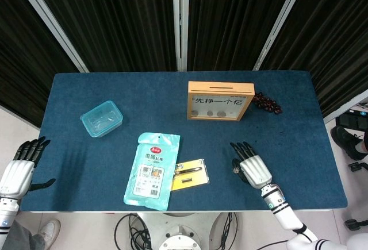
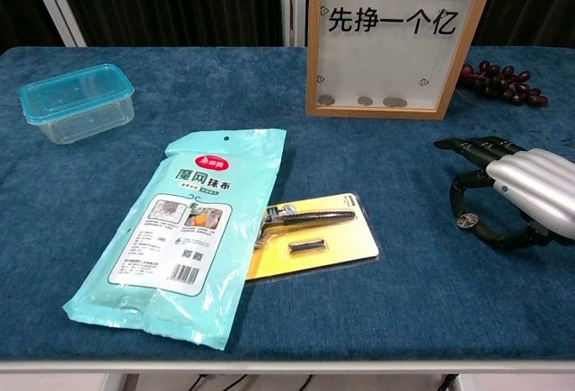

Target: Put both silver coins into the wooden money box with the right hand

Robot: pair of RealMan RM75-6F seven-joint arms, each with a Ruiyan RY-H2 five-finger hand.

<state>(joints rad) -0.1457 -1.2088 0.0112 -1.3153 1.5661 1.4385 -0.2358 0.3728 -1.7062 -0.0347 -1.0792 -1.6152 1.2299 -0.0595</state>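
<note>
Table (image 1: 172, 89) blue cloth | curtains (image 1: 132, 20) black behind

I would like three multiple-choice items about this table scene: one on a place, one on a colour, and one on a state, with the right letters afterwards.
1. Where are the grapes?
A. right of the money box
B. on the cloth packet
C. inside the plastic container

2. What colour is the table cover?
A. red
B. dark blue
C. white

3. What does the left hand hold?
A. a coin
B. the razor card
C. nothing

Answers:
1 A: they lie beside the box's right edge.
2 B: dark blue shows in both views.
3 C: its fingers are spread and empty, off the table's corner.
</note>
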